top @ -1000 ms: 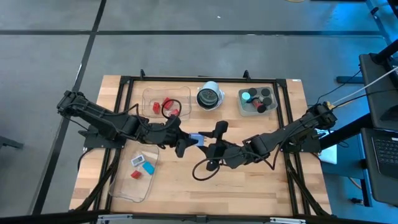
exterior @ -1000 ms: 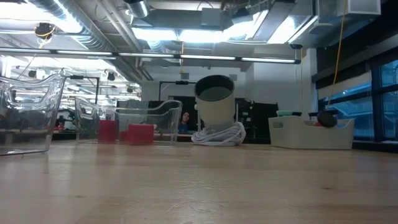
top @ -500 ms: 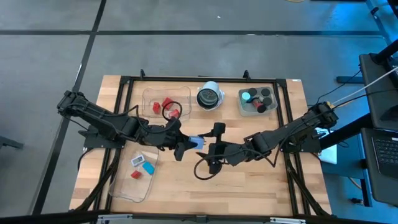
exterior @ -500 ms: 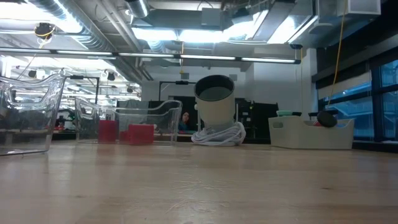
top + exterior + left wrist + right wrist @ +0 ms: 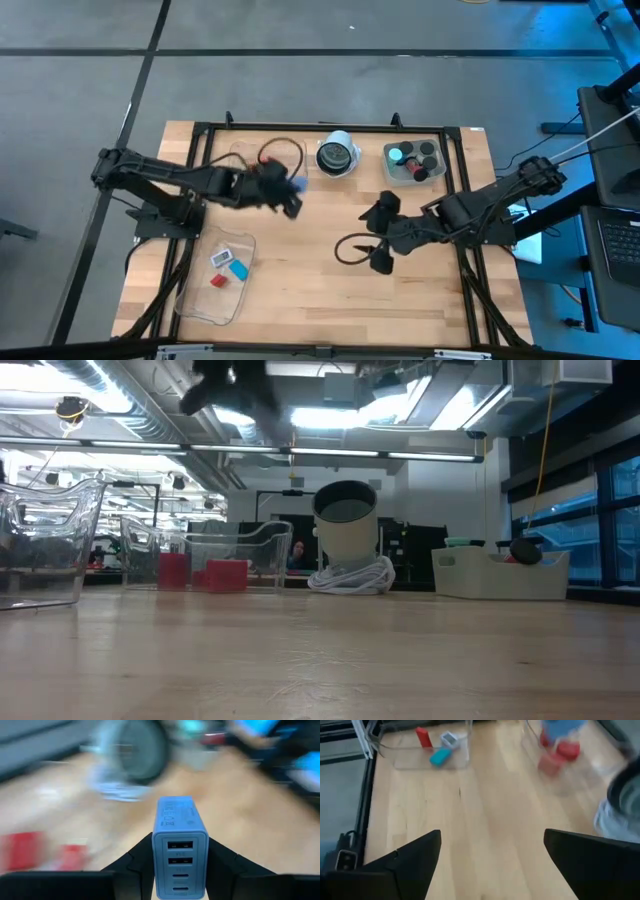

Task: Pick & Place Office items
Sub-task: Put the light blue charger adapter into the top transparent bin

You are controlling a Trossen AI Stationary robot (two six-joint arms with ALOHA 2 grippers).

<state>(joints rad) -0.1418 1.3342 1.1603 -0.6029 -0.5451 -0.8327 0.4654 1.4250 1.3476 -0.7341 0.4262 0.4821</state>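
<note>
A pale-blue block with ports on its end sits between the fingers of my left gripper, held high over the right end of the far-left clear tray. Three red blocks lie in that tray. My right gripper hangs open and empty over the table's middle right. A near-left clear tray holds a red, a pale-blue and a teal piece. A far-right tray holds black cylinders and a teal cap. My left gripper pinches the pale-blue block by its two opposite long sides between its two fingers. The fingers lie along the block and slant down toward the table's far side. The block is lifted clear, its port end toward the wrist.
A round white-rimmed object stands at the far middle between the two far trays, on a coil of white cord. A black cable loop hangs by my right gripper. Bare wood lies in the middle and near the front edge.
My left gripper has carried the pale-blue block from the table's middle toward the far left, to above the far-left tray, turning as it went. My right gripper has let go of the block and drawn back toward the table's right edge.
</note>
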